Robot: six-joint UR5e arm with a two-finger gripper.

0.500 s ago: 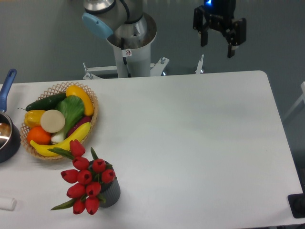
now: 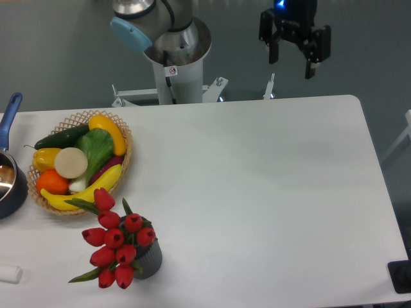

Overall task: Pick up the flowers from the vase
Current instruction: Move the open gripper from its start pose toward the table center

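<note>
So the gripper (image 2: pixel 292 61) is hanging way up at the far right, past the far edge of the white table (image 2: pixel 270 192), with its two dark fingers (image 2: pixel 310 61) spread apart and nothing between them, so it's open and empty. A little blue light glows on the wrist just above it. The flowers (image 2: pixel 115 247) are down at the near left of the table, well apart from the gripper: a bunch of red tulip buds with green leaves, sitting in the vase (image 2: pixel 151 260), which is a small dark grey pot mostly hidden under the blooms, only its right side peeking out. The bunch leans toward the left and near side, with one leaf poking out low at the left. Just beyond the flowers, further left and farther back, there's a woven basket (image 2: pixel 125 138) stuffed with colourful fruit and veg: a banana (image 2: pixel 83 192), an orange (image 2: pixel 51 183), a cucumber (image 2: pixel 61 136), some yellow pieces and a leafy green thing. At the very left edge a dark saucepan (image 2: pixel 9 189) with a blue handle is partly cut off, and a small white object (image 2: pixel 9 274) lies at the near left corner, can't tell what it is. The robot's base column (image 2: pixel 174 64) stands behind the table's far edge, left of centre.
</note>
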